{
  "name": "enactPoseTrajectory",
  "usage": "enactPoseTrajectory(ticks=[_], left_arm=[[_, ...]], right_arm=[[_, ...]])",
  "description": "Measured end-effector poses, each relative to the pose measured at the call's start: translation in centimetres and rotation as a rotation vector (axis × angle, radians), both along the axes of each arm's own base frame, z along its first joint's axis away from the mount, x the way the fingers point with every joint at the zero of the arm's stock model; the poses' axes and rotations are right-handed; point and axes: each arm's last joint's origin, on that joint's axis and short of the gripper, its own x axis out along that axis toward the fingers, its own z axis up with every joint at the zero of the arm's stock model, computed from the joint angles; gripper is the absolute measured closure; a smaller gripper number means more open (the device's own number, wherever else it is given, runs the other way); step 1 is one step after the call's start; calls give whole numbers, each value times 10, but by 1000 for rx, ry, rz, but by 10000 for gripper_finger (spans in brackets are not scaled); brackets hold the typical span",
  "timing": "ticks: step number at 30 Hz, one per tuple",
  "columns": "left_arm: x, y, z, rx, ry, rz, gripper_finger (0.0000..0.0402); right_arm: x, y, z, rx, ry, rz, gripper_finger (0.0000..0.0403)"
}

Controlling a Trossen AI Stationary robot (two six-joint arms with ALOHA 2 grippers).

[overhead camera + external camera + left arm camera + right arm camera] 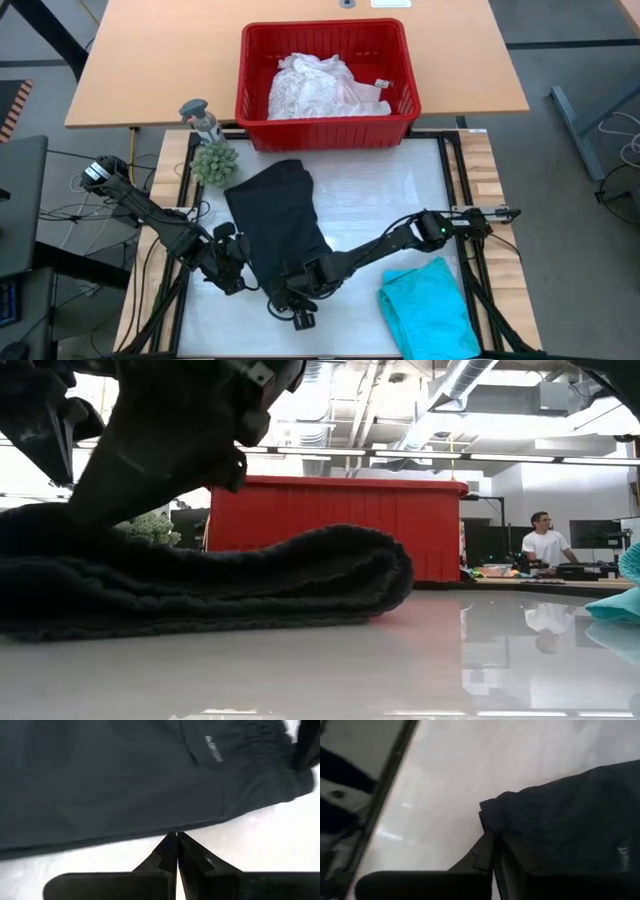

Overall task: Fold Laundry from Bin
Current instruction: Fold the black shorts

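You have a black garment (275, 225) on a glossy white work surface (380, 200); up close in the left wrist view its fabric reads very dark, with a small pale grey logo (213, 750). Beside it lies a teal garment (430, 310), plain and unpatterned. Your bin (325, 125) is bright red with slotted sides, and the top (315, 88) inside it is white with a lacy texture. The table (140, 70) under the bin is light tan wood. Both arms are dark, near black. Near the bin you see a pale green, bumpy object (213, 162) below a spray bottle with a grey head (200, 115).
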Motion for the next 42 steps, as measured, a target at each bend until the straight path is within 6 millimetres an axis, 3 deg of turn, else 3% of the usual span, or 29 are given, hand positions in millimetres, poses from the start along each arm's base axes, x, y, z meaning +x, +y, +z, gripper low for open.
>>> enactPoseTrajectory(ticks=[9, 14, 23, 27, 30, 36, 42], left_arm=[[4, 7, 0, 53, -13, -7, 401], [4, 7, 0, 86, -17, -36, 401], [3, 8, 3, 86, -36, -28, 402], [-5, 13, 17, 28, -98, -5, 401], [-17, 22, 32, -9, -164, 23, 401], [-38, 38, 54, -42, -303, 110, 401], [-39, 40, 55, -28, -318, 131, 401]], right_arm=[[-1, 4, 6, 96, 22, 61, 237], [0, 4, 17, 112, 8, 71, 227], [-4, 4, 57, 78, 8, 96, 257], [-2, 6, 58, -27, -55, -53, 313], [1, 8, 52, -89, -98, -128, 382], [5, 18, 29, -27, -133, -221, 387], [-2, 27, 5, 18, -72, -254, 387]])
